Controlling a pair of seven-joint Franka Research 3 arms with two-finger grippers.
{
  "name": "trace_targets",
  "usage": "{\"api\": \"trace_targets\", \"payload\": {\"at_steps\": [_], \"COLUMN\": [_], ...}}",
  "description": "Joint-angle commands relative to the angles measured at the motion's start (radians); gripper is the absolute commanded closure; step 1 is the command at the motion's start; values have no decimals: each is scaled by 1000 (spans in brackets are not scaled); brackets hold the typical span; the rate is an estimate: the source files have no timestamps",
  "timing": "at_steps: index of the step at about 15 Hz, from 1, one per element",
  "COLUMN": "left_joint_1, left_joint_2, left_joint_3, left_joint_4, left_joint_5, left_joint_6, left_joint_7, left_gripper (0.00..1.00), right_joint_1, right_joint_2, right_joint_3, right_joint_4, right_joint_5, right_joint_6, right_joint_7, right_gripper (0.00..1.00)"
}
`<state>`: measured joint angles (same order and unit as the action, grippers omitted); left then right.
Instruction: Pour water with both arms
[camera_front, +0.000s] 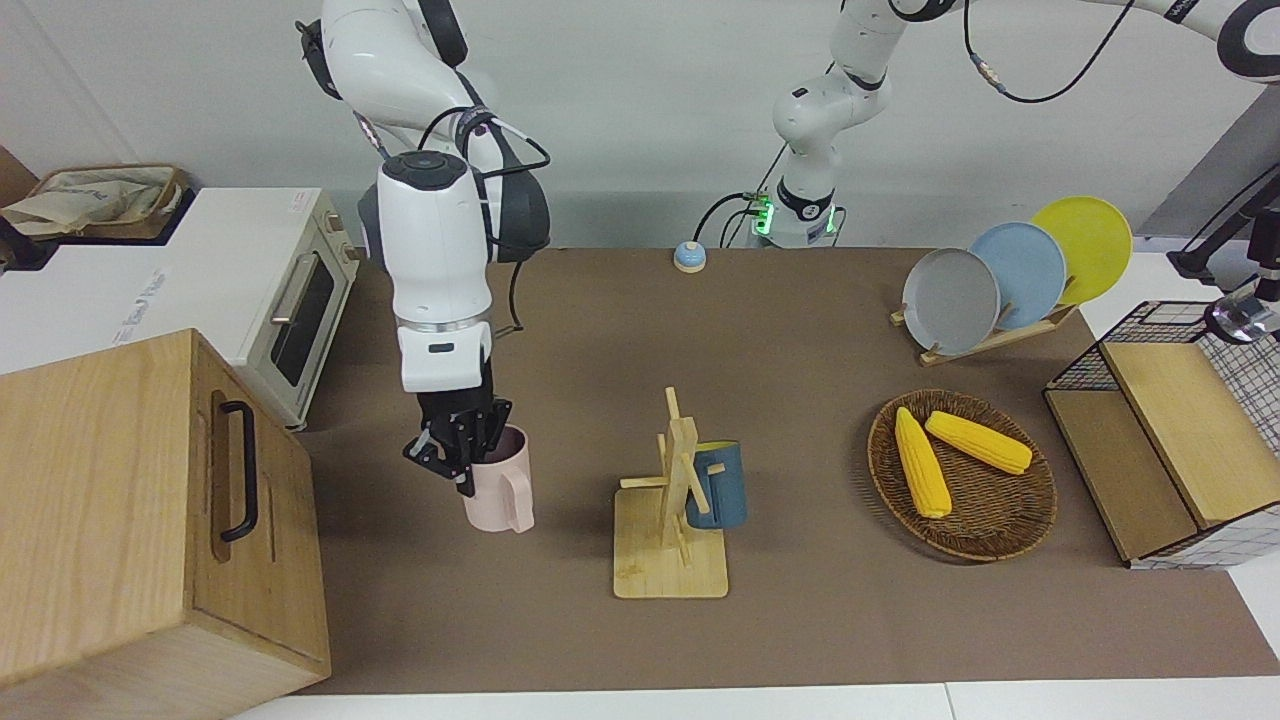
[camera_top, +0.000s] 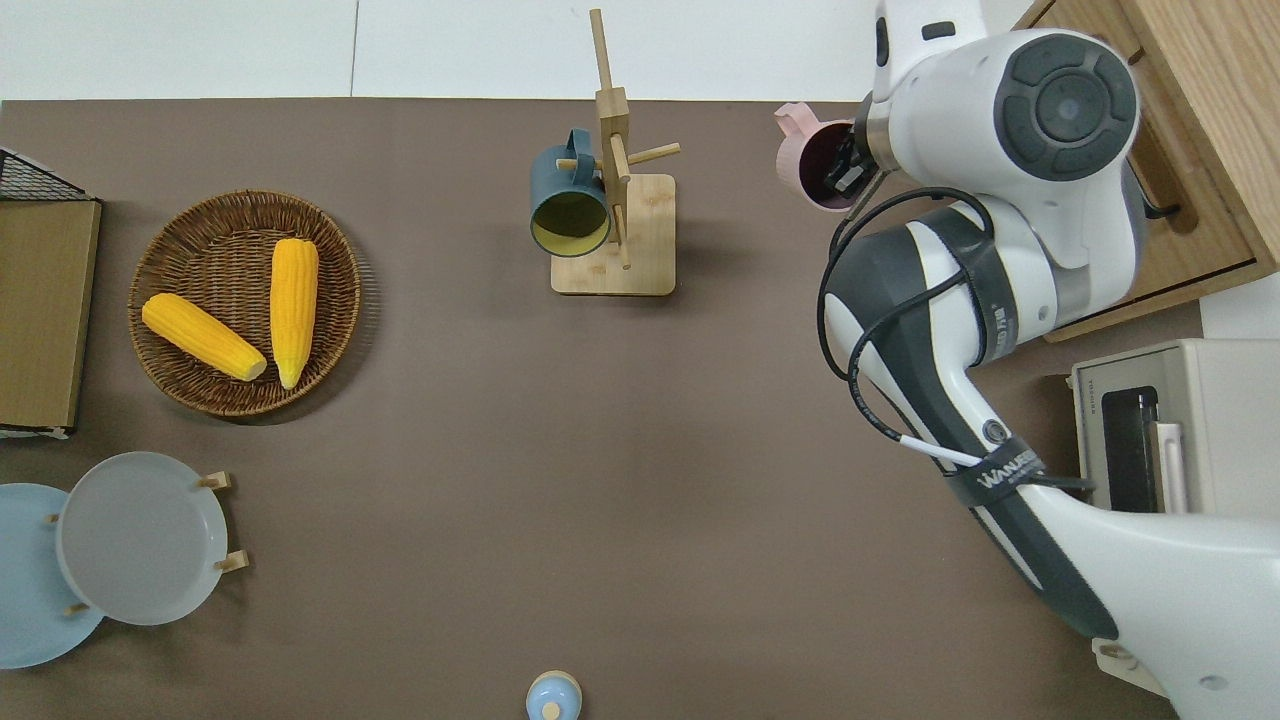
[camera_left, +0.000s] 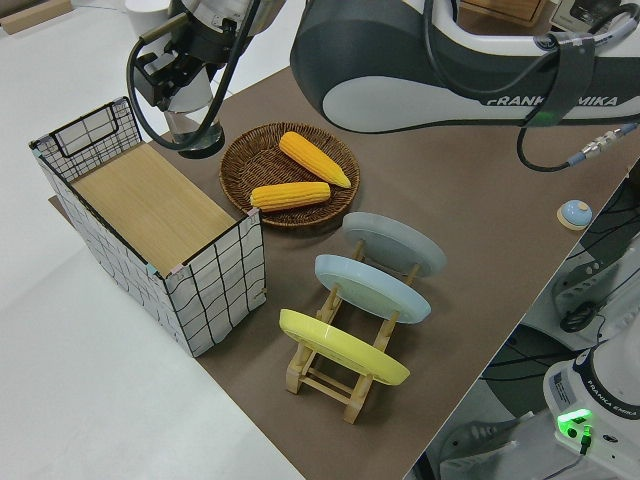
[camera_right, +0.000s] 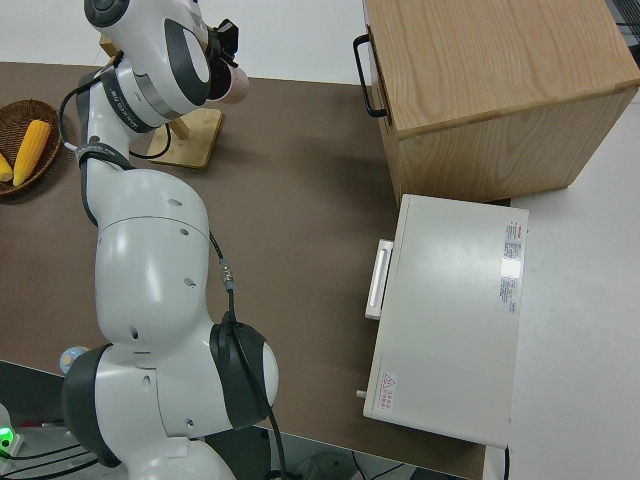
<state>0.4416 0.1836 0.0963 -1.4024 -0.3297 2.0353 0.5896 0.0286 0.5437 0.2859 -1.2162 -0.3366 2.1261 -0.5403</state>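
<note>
Two robot arms (camera_front: 440, 250) (camera_front: 830, 90). Two mugs: a pink one (camera_front: 497, 481) at centre-left, a blue one (camera_front: 717, 485) on the single wooden mug stand (camera_front: 672, 540). Two corn cobs (camera_front: 921, 462) (camera_front: 978, 442) in one wicker basket (camera_front: 1010, 525). Three plates, grey (camera_front: 950, 301), blue (camera_front: 1022, 275), yellow (camera_front: 1085, 245), in one rack (camera_front: 990, 338). One toaster oven (camera_front: 300, 300), one wooden cabinet (camera_front: 130, 520), one wire crate (camera_front: 1165, 430).
</note>
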Motion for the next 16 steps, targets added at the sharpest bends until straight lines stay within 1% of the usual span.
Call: {"api": "trace_targets", "payload": {"at_steps": [1,3,4,6,8,9,11,12,13,15,16], "left_joint_1": [-46,-72,-82,-99,-121,-135,-153,-155,-155,-155,-153], "left_joint_2": [-90,-142,-170,-211,-252,-277,-334,-357,-392,-444,-482], "left_joint_3": [6,3,5,3,0,-7,-18,-26,-45,-62,-72], "left_joint_4": [-71,-139,-176,-223,-266,-289,-352,-378,-418,-484,-538], "left_joint_5": [49,95,103,110,130,152,166,166,170,193,193], "left_joint_6": [-23,-18,-7,-1,-1,-1,0,0,2,14,38], "left_joint_7": [-88,-114,-137,-157,-198,-221,-261,-273,-290,-300,-306], "left_gripper": [1000,1000,1000,1000,1000,1000,1000,1000,1000,1000,1000], "right_joint_1": [-18,-13,-15,-15,-13,-10,-6,10,17,22,24], "right_joint_2": [-77,-91,-97,-108,-117,-125,-136,-139,-140,-140,-140], "right_joint_3": [-40,-57,-60,-60,-59,-59,-45,-34,-1,64,97], "right_joint_4": [-71,-71,-71,-71,-72,-72,-78,-83,-86,-86,-86], "right_joint_5": [115,160,175,200,235,269,323,346,372,376,375], "right_joint_6": [-119,-204,-257,-342,-426,-458,-475,-476,-476,-474,-472], "right_joint_7": [-26,14,48,123,228,291,421,498,626,796,875], "right_gripper": [963,963,965,969,971,969,965,965,965,967,967]}}
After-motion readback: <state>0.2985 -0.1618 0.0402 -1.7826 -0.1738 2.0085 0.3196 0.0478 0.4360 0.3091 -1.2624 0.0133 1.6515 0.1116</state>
